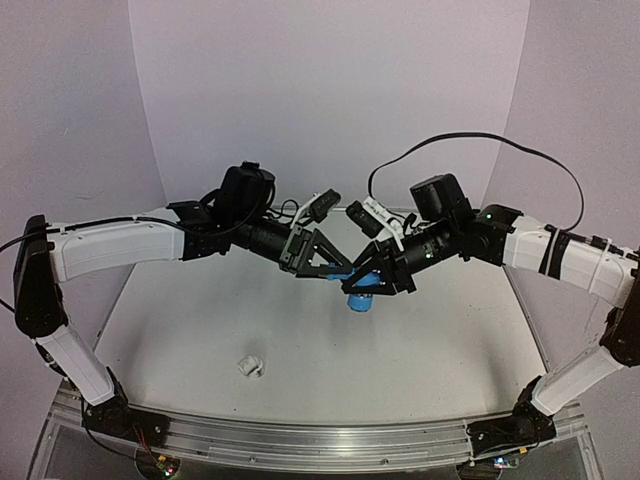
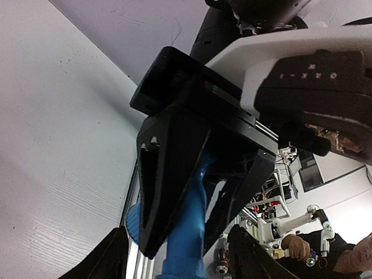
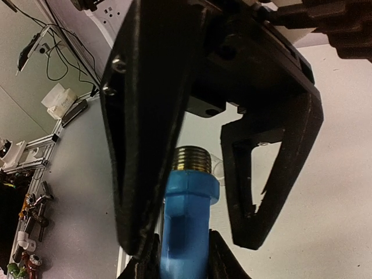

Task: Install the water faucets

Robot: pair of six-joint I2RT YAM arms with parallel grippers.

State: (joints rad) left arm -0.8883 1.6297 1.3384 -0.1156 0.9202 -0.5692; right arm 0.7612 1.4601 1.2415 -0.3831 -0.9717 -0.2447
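Blue tap [image 1: 359,303] up in air over mid table [image 1: 450,340], betw. both arms. R gripper [image 1: 372,281] squeezed tight on it. L gripper [image 1: 335,268] fingers apart round its blue plastic. White fitting [image 1: 251,366] lies on table, front-left, far from tap. Not joined yet, so most work left.

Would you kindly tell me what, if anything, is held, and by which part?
The right gripper clamps the blue tap by its plastic body; the left gripper, open, only straddles it.
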